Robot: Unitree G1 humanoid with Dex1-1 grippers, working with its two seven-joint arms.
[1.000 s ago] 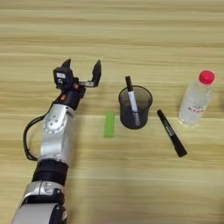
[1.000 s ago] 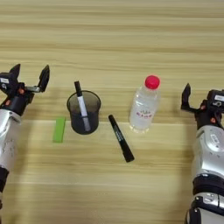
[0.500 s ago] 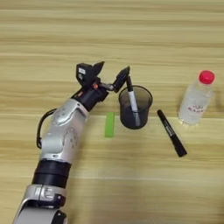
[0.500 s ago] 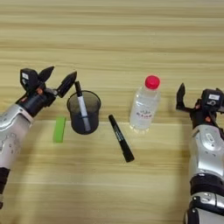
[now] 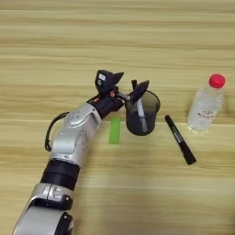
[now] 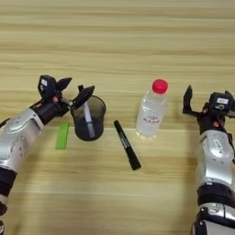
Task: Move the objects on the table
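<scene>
A dark translucent cup (image 5: 143, 120) stands mid-table with a black and white marker pen (image 5: 139, 109) leaning inside it. My left gripper (image 5: 128, 84) is open right at the cup's upper left rim. One of its fingers (image 5: 140, 90) lies over the rim beside the marker's top end. A second black marker pen (image 5: 180, 139) lies flat to the right of the cup. Further right stands a clear bottle (image 6: 150, 111) with a red cap. My right gripper (image 6: 209, 96) is open and hangs idle to the right of the bottle, apart from it.
A green strip (image 5: 114, 130) lies flat on the table (image 5: 117, 41) just left of the cup, to the right of my left forearm. A black cable loops beside that forearm (image 5: 51, 135).
My left gripper has swung right from well left of the cup to its rim. The right gripper has barely moved. The cup, bottle and pens stay in place.
</scene>
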